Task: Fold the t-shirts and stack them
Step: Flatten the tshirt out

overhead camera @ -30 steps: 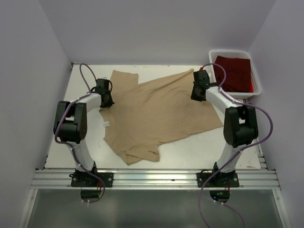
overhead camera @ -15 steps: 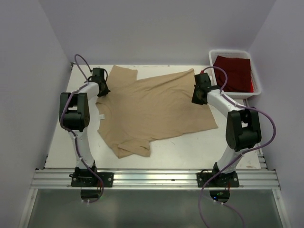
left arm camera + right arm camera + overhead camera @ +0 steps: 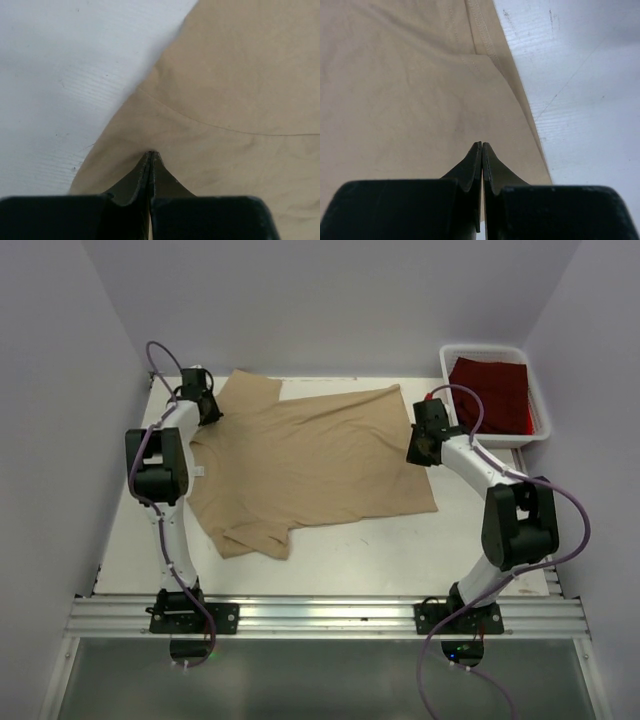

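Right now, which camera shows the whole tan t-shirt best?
Top external: the whole tan t-shirt shows, spread on the table. Each wrist view shows only a close patch of cloth with one edge.

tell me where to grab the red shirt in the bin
Probably come from straight above and pinch the left edge of the red shirt, the side nearest the right gripper, which is shut above the tan shirt. The red shirt lies flat in the white bin, whose walls block sideways approaches.
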Available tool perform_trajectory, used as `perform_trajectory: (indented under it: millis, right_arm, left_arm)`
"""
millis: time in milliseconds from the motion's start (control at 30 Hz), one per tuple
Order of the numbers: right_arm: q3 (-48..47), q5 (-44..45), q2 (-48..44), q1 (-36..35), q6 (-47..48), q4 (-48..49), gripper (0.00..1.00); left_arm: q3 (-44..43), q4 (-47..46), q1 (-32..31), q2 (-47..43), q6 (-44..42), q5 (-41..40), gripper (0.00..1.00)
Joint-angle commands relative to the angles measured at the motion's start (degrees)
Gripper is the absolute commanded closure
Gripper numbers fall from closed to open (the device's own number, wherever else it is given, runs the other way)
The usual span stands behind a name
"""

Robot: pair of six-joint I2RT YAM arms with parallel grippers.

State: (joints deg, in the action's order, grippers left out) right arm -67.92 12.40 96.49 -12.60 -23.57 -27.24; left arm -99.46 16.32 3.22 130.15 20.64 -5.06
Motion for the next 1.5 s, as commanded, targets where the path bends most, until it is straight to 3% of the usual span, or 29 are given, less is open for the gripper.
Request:
perform_trajectory:
  millis: [0, 133, 233, 300, 400, 433, 467, 500, 600, 667, 800, 867, 1000, 1200, 1467]
  right_arm:
    - [0.51, -0.36, -5.08, -0.41, -0.07, 0.17, 1.00]
    - [2.00, -0.10, -6.92, -0.49, -0.07, 0.96, 1.00]
    - [2.00, 0.43, -7.10, -0.50, -0.07, 0.53, 1.00]
    - [1.39, 1.21, -6.49, -0.49, -0.33, -1.31, 0.78]
    - [0.95, 1.92, -5.87, -0.49, -1.38, -4.39, 0.59]
    - [0.95, 2.53, -6.13, -0.50, -2.08, -5.18, 0.57]
    - [1.38, 2.36, -6.57, -0.50, -2.18, -6.32, 0.55]
    - [1.82, 2.10, -7.88, -0.50, -2.27, -6.50, 0.55]
    - [5.07, -4.55, -10.79, -1.02, -2.44, -4.93, 0.55]
    - [7.18, -17.32, -12.11, -3.56, -0.96, -1.69, 0.57]
    - [4.38, -21.44, -9.66, -22.05, 2.04, -3.43, 0.58]
    - [3.42, -25.65, -7.03, -26.75, 0.20, -1.77, 0.58]
    - [0.86, -24.62, -2.37, -36.77, -1.65, -0.80, 0.59]
    - [-2.30, -23.66, 3.70, -45.21, -4.37, -0.79, 0.60]
    - [-9.58, -22.52, 9.77, -50.94, -5.69, -2.19, 0.60]
  left_arm:
    - [-1.62, -6.12, 0.03, -9.11, -2.89, 3.30, 1.00]
    - [1.88, -4.55, -0.06, -17.54, -1.93, 4.53, 0.92]
    - [8.74, 1.24, -0.85, -25.71, 0.18, 4.01, 0.69]
    - [15.74, 4.50, -1.73, -31.51, 1.23, 5.75, 0.52]
    - [26.45, 9.61, -2.70, -39.07, 2.21, 10.76, 0.34]
    - [28.60, 11.70, -3.65, -41.09, 0.99, 11.47, 0.30]
    - [30.27, 13.46, -6.10, -44.51, 0.28, 11.13, 0.15]
    - [33.60, 14.87, -7.26, -46.46, -1.38, 10.60, 0.12]
    - [38.27, 19.45, -11.65, -53.05, -2.19, 10.59, 0.11]
    - [39.86, 21.64, -13.06, -57.35, -1.75, 12.00, 0.11]
    - [44.17, 22.35, -13.42, -63.43, -0.17, 11.39, 0.11]
    - [44.96, 22.62, -13.42, -65.01, 0.01, 9.90, 0.11]
    - [45.84, 23.32, -13.42, -65.20, 0.19, 8.49, 0.12]
    - [46.02, 23.76, -13.42, -67.74, 0.36, 7.53, 0.12]
    - [46.37, 24.38, -13.42, -69.85, 0.54, 7.08, 0.11]
